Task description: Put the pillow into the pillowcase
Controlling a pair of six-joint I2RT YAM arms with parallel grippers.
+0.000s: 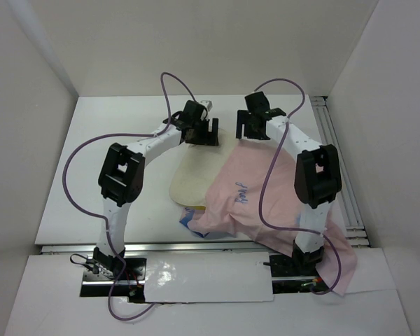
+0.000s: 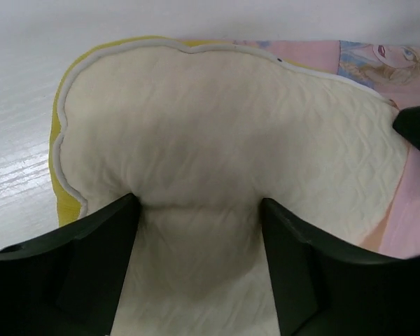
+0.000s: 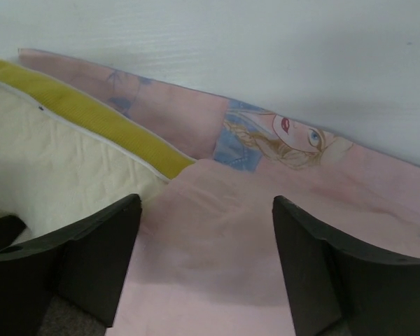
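Pillowcase (image 1: 255, 192), pink side up, sprawls over the right of the white tabletop (image 1: 105, 140) inside plain white walls (image 1: 217, 42), one corner trailing past the near edge; the cream pillow (image 1: 199, 178) lies at centre, its right part under the pink cloth; left fingers (image 2: 91, 266) stand apart astride the pillow's far edge; right fingers (image 3: 91, 259) stand apart over the pillowcase.

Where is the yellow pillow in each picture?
Top camera: the pillow lies in the middle of the picture, its right side under the pillowcase.
Left wrist camera: the pillow fills most of the picture.
Right wrist camera: the pillow is at the left side.
Shared landmark: the pink pillowcase edge lying over the pillow shows in all three.
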